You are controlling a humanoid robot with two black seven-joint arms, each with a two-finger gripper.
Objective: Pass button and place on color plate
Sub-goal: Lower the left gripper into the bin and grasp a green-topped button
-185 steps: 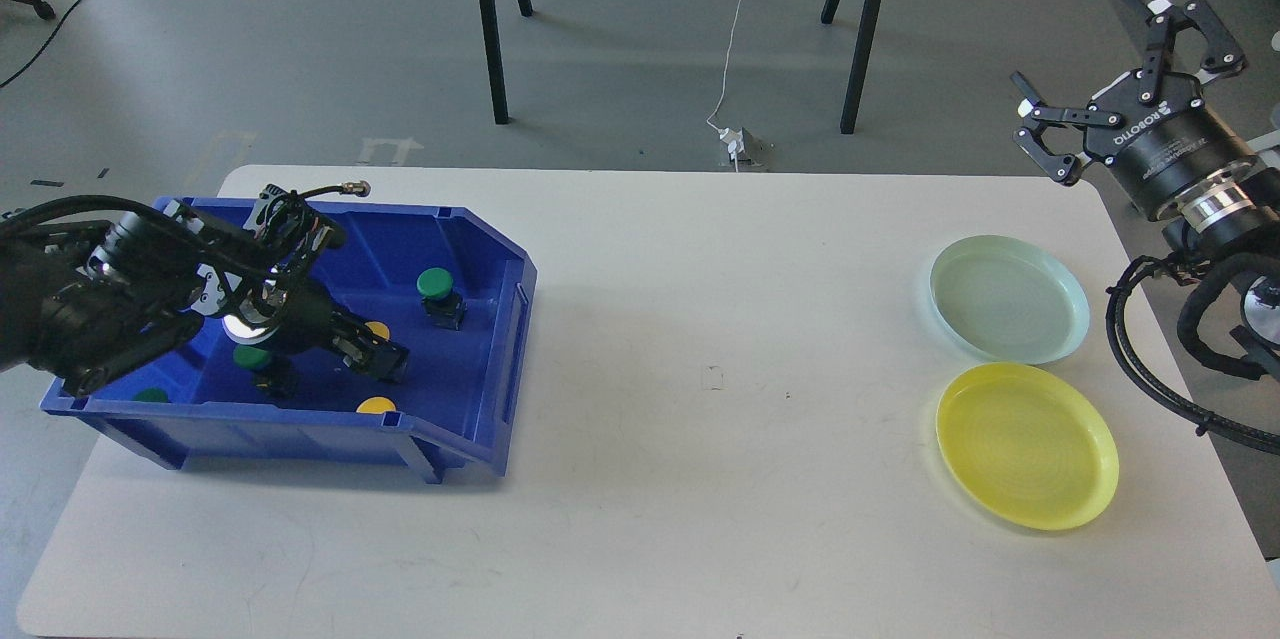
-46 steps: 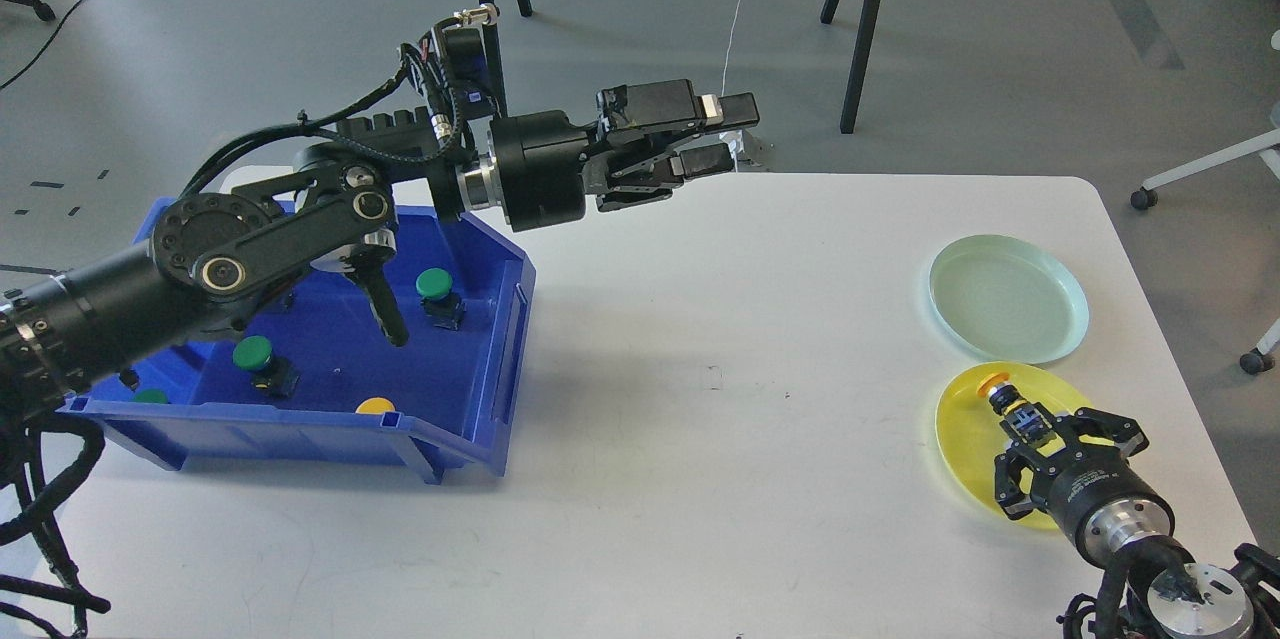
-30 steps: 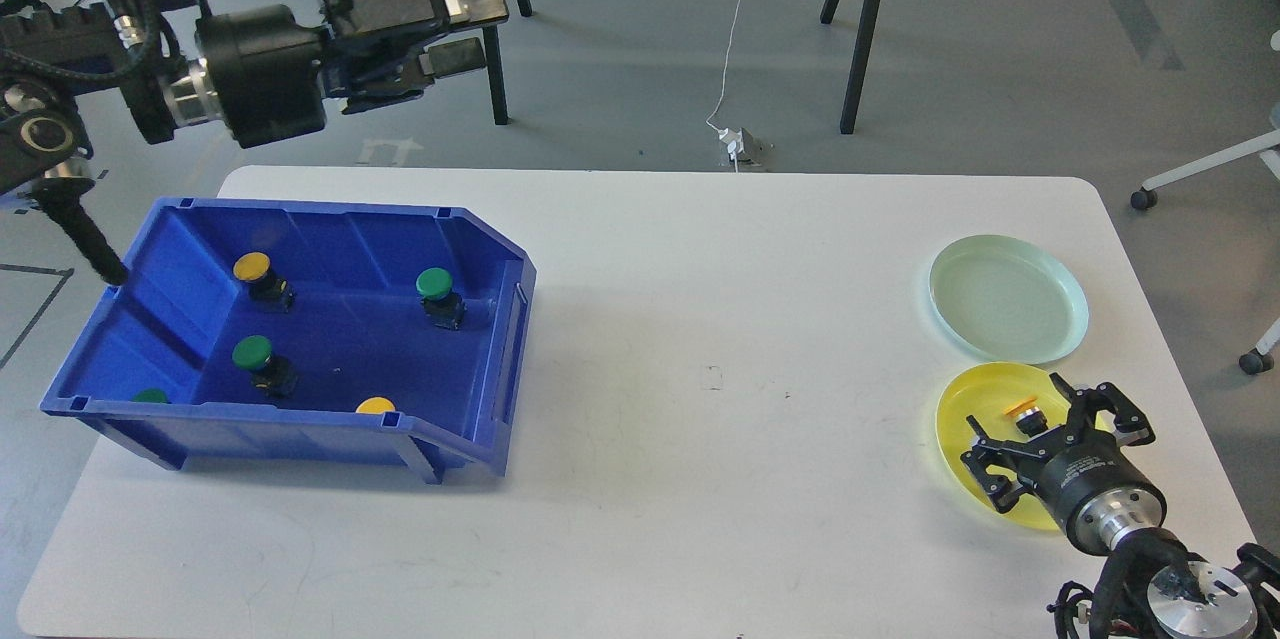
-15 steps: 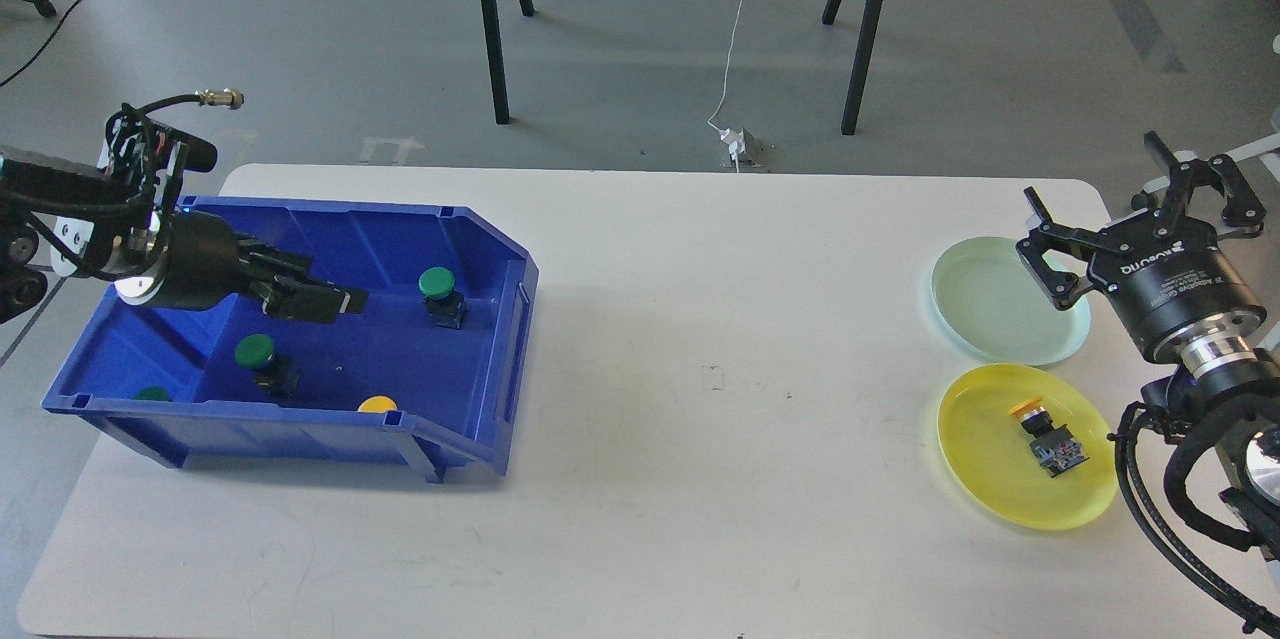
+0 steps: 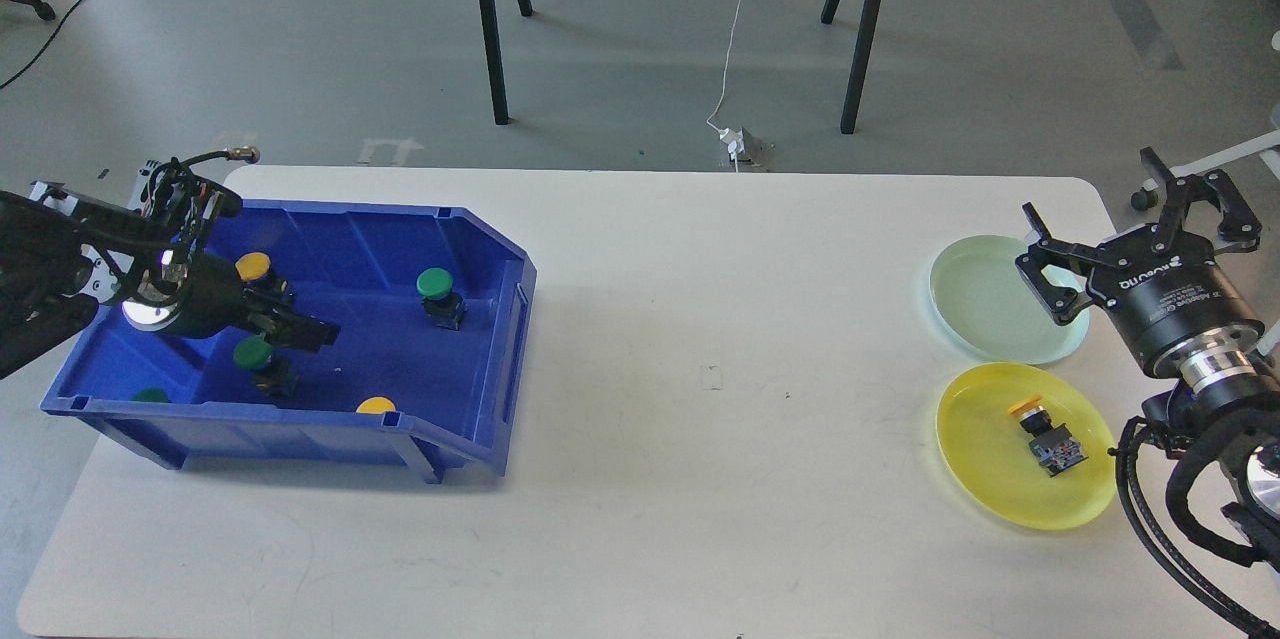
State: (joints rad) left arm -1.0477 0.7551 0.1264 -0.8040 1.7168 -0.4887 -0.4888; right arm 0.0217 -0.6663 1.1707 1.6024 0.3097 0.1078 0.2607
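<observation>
Currently: picking step. Left claw [image 5: 318,333], opening unclear, inside blue bin [image 5: 480,249] beside green button [image 5: 253,353]. Right claw [image 5: 1140,219] spread, empty. Yellow button [image 5: 1040,429] on yellow plate [image 5: 970,459]. Next: close on the green button, lift.

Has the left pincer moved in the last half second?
Yes. The left pincer has moved higher inside the blue bin, toward its near wall, and now sits just above a green button.

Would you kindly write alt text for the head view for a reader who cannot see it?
A yellow button lies on a yellow plate, beside an empty pale green plate on a white table. The open right end effector hovers nearby; the left end effector reaches into a blue bin of green and yellow buttons.
</observation>
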